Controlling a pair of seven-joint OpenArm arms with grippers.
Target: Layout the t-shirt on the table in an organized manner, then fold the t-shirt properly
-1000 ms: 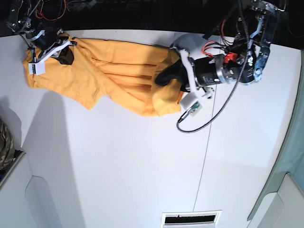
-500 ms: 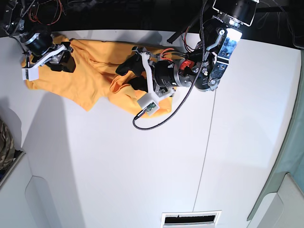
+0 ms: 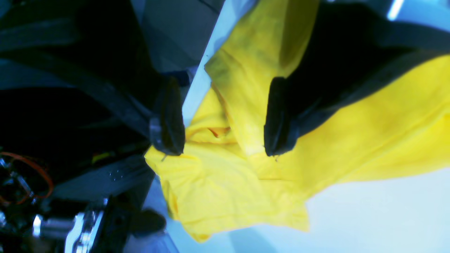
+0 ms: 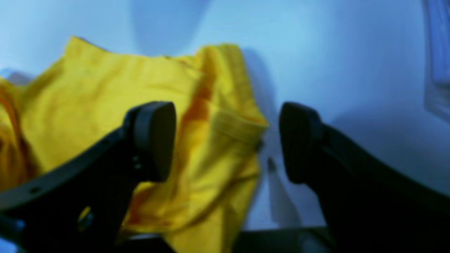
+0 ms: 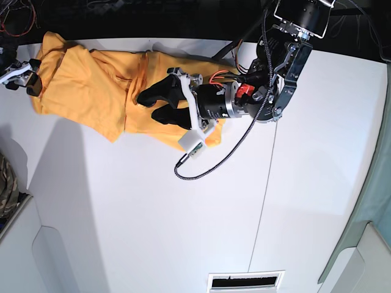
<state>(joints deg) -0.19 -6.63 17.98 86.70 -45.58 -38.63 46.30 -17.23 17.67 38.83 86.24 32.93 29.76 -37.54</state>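
1. Nearest the base camera, the white bench is bare apart from a vent slot at its front edge; a thin dark seam runs across it.
2. Further back, the left end effector hangs over the middle of the t-shirt, its two black pads spread apart. In the left wrist view the pads straddle a raised ridge of yellow cloth without pinching it, so nothing is held.
3. The t-shirt lies bunched along the far edge of the bench, a sleeve and part of the body folded over, creases running through the middle. It is not yet laid flat.
4. At the far corner, on the base view's left, the right end effector sits at the shirt's outer edge. The right wrist view shows its pads wide apart, a hemmed edge of cloth between and below them, not gripped.
5. Risks, as I judge them:
   - The shirt hugs the far edge, so a tug away from the camera could drag it off the bench.
   - A pinch on the ridge under the left end effector may catch several layers, which would pull a clump rather than spread the cloth.
   - The loose black cable beside the left arm lies close to the cloth and might snag it.
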